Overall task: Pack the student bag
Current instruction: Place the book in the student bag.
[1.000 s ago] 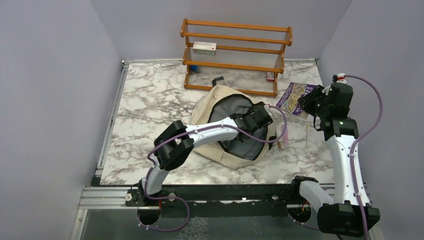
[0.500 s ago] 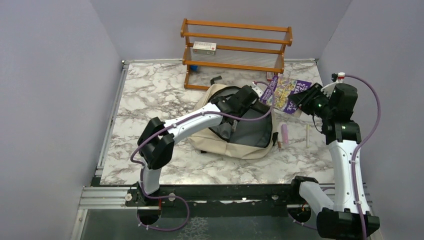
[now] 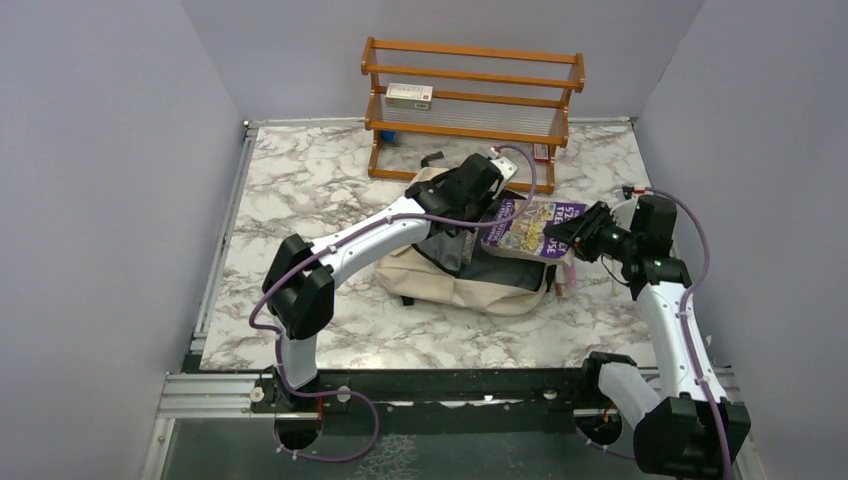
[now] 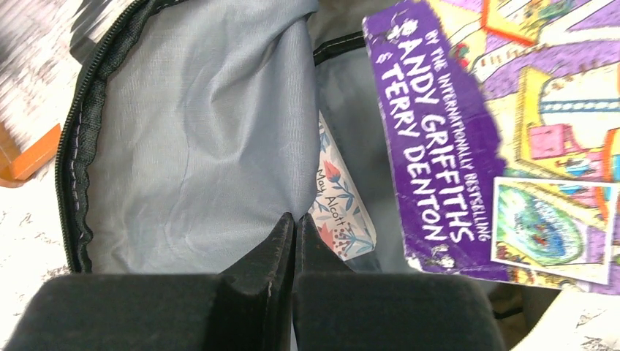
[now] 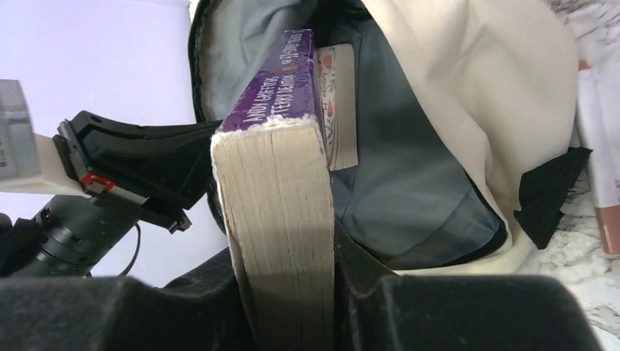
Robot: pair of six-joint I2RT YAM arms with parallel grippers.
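2 white-black arms (image 3: 392, 228), purple cables (image 3: 527, 172)

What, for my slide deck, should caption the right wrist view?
Right pincer holds a purple book at the open bag.

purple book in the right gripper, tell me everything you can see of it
The purple book is a thick paperback: purple cover with a colourful cartoon picture, white lettering reading Andy Griffiths & Terry Denton, cream page block, worn cover edges. The right gripper clamps it across front and back at one end. It is held aloft and tilted, its far end over the open mouth of the student bag. Whether it touches the lining cannot be told.
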